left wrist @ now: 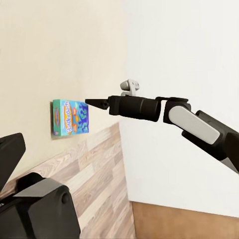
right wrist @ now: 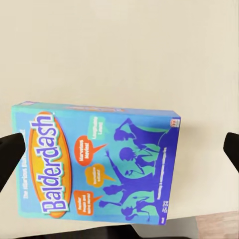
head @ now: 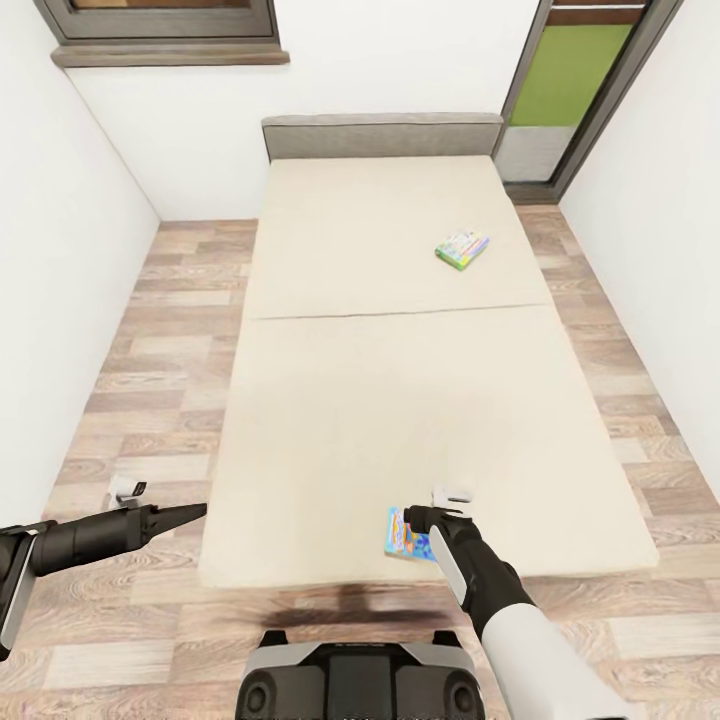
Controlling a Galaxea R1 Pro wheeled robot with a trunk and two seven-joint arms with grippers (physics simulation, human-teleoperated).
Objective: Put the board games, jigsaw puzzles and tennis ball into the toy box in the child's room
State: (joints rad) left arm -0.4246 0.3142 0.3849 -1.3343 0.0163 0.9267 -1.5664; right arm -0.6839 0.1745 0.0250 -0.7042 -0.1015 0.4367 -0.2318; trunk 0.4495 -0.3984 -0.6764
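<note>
Two board games lie on the bed. A pale blue-white one with a green edge rests far up the mattress on the right. A blue "Balderdash" box lies flat near the foot edge. My right gripper hangs just above this box, open, with one fingertip over a short end, the other outside the opposite end, and nothing held. My left gripper is open and empty, over the floor beside the bed's left front corner. The table, toy box, puzzles and tennis ball are out of view.
White walls close in on both sides, leaving narrow strips of wood-plank floor along the bed. A grey headboard and windows stand at the far end. My base is against the bed's foot.
</note>
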